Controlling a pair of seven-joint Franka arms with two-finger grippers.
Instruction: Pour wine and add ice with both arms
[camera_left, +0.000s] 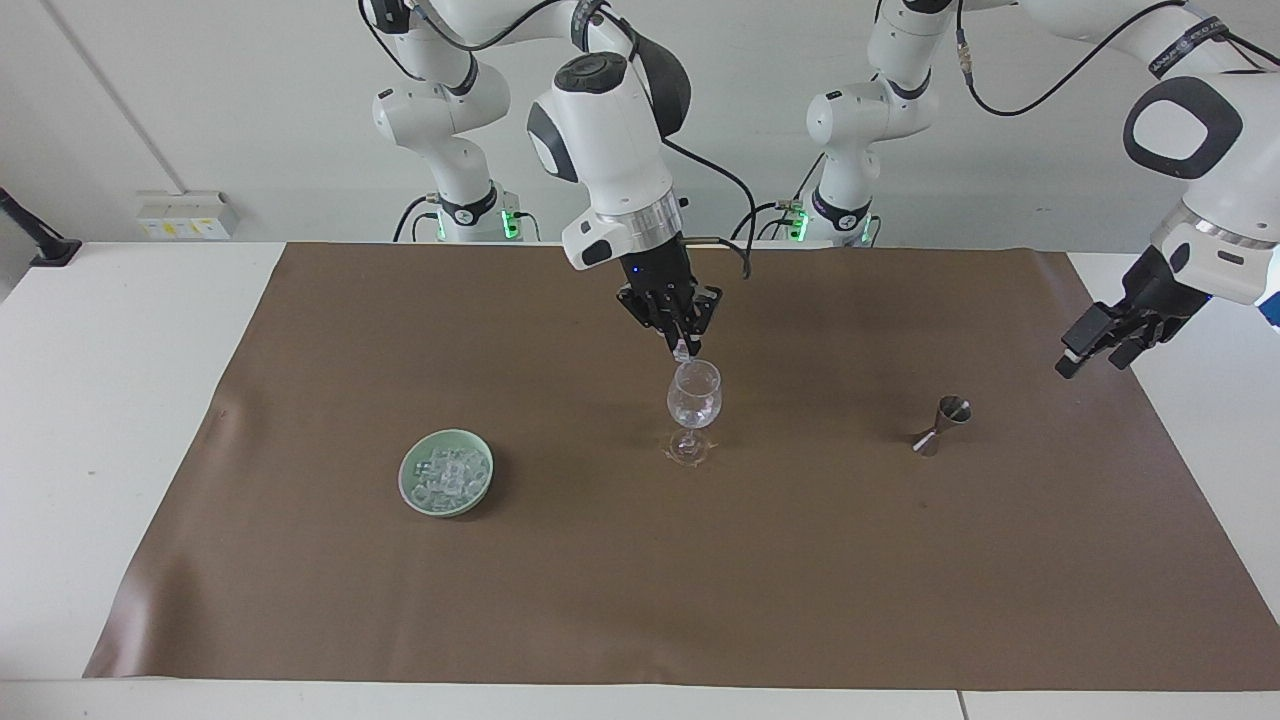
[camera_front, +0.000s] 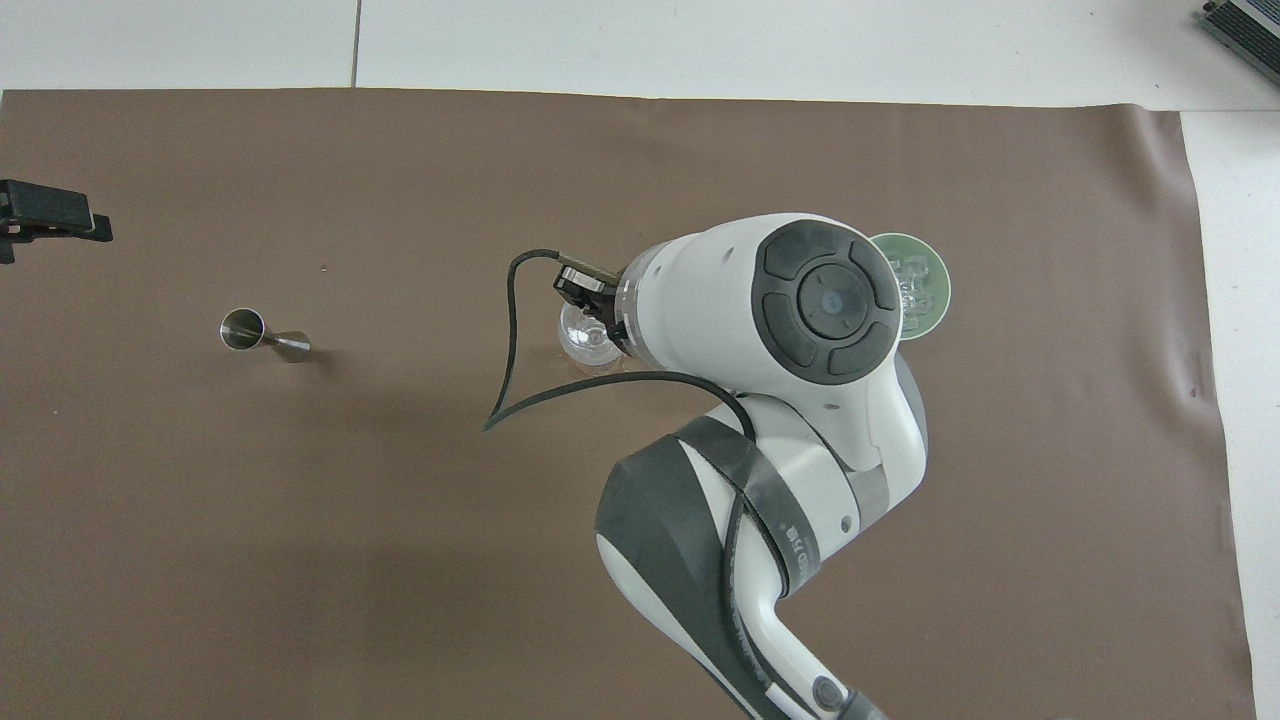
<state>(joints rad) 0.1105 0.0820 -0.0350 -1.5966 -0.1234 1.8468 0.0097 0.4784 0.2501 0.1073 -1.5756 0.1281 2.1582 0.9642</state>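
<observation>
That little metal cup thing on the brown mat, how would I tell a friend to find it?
Start from the brown mat covering the table, then look toward the left arm's end, past the clear stemmed wine glass in the middle. There stands the small steel hourglass-shaped measuring cup, the only shiny metal thing; the glass is see-through and the green bowl holds ice.

white table (camera_left: 120, 400), brown mat (camera_left: 640, 560) on it

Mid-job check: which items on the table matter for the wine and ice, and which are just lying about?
Part of the job:
- stemmed glass
- green bowl holding ice
- ice cube held over the glass by the right end effector
- metal measuring cup
- left end effector, moving at the mat's edge

Just lying about:
- brown mat
- wall sockets
</observation>
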